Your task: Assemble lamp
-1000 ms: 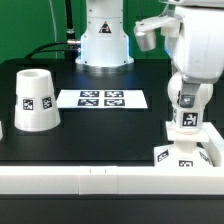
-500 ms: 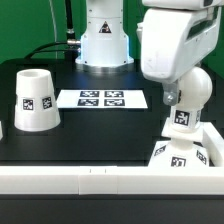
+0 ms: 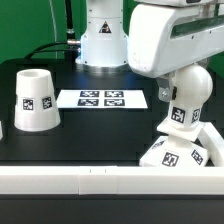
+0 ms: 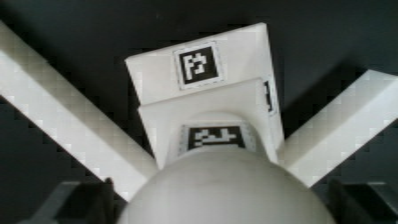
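Note:
My gripper (image 3: 183,104) is shut on the white bulb (image 3: 180,117) at the front right corner of the table. The bulb points up, its tagged neck meeting the flat square base (image 3: 172,156), which looks tilted against the corner rails. In the wrist view the bulb's round head (image 4: 214,190) fills the space between my dark fingers (image 4: 68,200), and its tagged neck runs down to the tagged base (image 4: 199,66). The tapered shade (image 3: 33,99) stands apart on the exterior view's left.
The marker board (image 3: 103,98) lies flat in the middle of the black table. White rails (image 3: 90,177) edge the table's front and right corner (image 4: 54,95). The robot's pedestal (image 3: 103,40) stands at the back.
The wrist has turned, with the bulb still held. The base has turned in the corner.

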